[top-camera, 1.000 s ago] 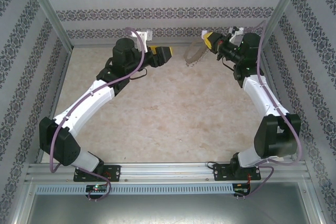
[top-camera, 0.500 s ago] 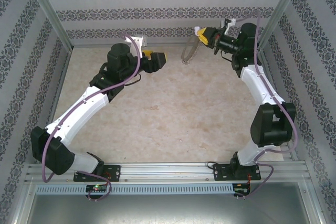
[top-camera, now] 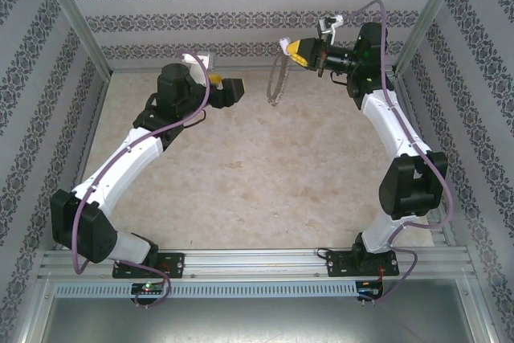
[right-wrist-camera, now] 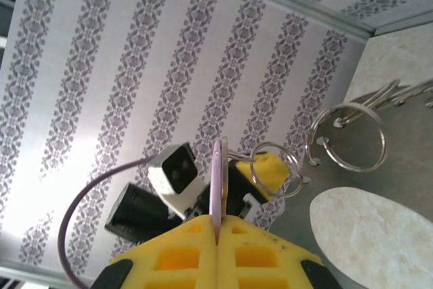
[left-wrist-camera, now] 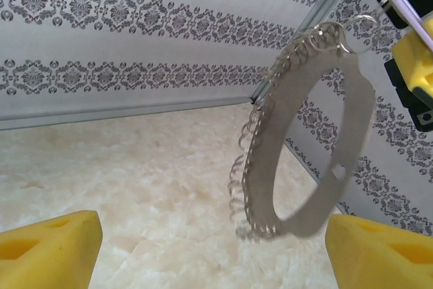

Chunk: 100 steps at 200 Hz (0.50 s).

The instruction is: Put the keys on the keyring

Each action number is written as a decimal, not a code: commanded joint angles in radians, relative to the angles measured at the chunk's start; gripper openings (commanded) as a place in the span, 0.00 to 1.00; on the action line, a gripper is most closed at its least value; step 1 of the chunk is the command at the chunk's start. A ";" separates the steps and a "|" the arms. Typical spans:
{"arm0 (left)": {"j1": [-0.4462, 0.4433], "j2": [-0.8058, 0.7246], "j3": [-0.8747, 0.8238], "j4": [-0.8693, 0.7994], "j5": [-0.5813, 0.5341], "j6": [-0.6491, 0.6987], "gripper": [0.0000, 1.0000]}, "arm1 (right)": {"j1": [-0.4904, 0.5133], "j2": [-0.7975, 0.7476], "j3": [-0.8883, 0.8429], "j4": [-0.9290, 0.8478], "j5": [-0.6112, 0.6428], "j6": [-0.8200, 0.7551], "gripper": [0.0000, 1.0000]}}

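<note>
Top view: the right gripper is raised near the back wall, the keyring dangling below it, clear of the table; the left gripper is close by.
Left wrist: its 2 fingers are spread wide and empty, the hoop hanging ahead.
Right wrist: jaws clamped on the thin pale key.

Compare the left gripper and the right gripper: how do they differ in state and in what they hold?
The left gripper has its jaws wide apart; the right gripper has them shut. The left gripper holds nothing and only faces the keyring; the right gripper pinches a thin pale key, with the keyring dangling beneath. Both have yellow jaws.
</note>
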 commanded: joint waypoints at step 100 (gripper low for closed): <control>0.033 -0.106 -0.048 0.010 -0.043 0.042 0.87 | 0.047 0.151 0.040 0.000 -0.047 -0.080 0.00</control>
